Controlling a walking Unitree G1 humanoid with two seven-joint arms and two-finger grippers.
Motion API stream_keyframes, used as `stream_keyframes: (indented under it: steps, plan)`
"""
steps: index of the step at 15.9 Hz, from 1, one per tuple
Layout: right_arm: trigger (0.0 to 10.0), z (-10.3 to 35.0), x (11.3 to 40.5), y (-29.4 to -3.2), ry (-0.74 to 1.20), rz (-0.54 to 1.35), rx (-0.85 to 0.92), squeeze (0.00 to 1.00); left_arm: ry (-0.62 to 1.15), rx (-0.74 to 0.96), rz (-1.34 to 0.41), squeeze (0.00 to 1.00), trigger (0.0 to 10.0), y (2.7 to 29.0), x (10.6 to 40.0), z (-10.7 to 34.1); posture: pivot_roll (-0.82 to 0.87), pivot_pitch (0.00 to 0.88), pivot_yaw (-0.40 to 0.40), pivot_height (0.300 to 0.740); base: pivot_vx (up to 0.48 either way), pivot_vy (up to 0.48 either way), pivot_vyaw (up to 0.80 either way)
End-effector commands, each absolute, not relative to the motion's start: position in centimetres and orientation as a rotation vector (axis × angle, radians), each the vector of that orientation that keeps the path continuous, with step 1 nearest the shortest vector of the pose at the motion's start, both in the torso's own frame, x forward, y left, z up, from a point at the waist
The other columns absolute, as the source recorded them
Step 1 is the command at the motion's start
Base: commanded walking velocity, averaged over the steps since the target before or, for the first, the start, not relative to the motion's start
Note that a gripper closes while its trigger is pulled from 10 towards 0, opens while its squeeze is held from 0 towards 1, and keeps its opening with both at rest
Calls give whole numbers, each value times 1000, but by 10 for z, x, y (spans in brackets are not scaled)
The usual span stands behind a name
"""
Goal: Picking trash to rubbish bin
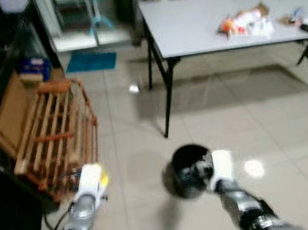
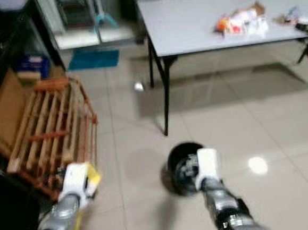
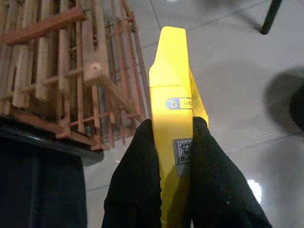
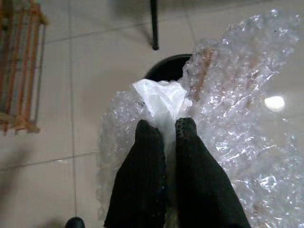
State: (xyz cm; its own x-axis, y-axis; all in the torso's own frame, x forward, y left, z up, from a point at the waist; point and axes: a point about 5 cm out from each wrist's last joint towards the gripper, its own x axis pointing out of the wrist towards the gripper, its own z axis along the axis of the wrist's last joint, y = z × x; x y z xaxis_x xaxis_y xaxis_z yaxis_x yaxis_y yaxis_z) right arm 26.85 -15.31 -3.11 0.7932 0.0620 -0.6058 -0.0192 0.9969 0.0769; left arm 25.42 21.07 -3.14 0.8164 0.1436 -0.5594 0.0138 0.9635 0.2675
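Both jaws are clenched on trash: our left gripper (image 3: 172, 142) pinches a flat yellow carton (image 3: 173, 99) between its black fingers (image 3: 137, 166), and our right gripper (image 4: 165, 130) clamps a crumpled sheet of clear bubble wrap (image 4: 237, 109) with a bit of white plastic bunched at the fingertips; the wrist views give us this grip plainly, whereas from the head we make out only pale blurred ends of the two arms; the head view in turn shows the black rubbish bin (image 1: 188, 171) standing on the tiled floor (image 1: 250, 123) just before the right arm, with the wrap held at its rim, while the right wrist view lets only a dark arc of the bin peek above the wrap; the carton bears a small blue logo and a printed code on its edge, too small for us to read; a slatted wooden crate (image 1: 54, 133) lies beside the left arm; further off a white folding table (image 1: 200, 26) carries more wrappers (image 1: 245, 22), blurred; a small white reflection of a light shows on the floor near the table leg.
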Motion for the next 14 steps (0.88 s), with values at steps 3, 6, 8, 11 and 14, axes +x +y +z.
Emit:
stream_keyframes:
  steps: [3,6,8,11,14]
  plan:
    - [10000,-31,268,-169,658,6,40,0,613,244,18,0,10000,193,255,-34,-4,36,5,740,0,0,0]
    - [10000,-31,268,-169,656,8,41,0,613,244,21,0,10000,194,255,-34,-3,35,7,740,0,0,0]
    - [10000,-31,268,-168,655,10,40,0,619,255,23,0,10000,195,254,-35,-1,35,5,740,0,0,0]
    - [10000,-31,268,-168,658,14,40,0,619,257,25,0,10000,195,255,-34,0,30,4,740,0,0,0]
    - [10000,-30,269,-166,661,23,46,0,621,260,27,0,10000,196,255,-34,-1,28,4,740,0,0,-492]
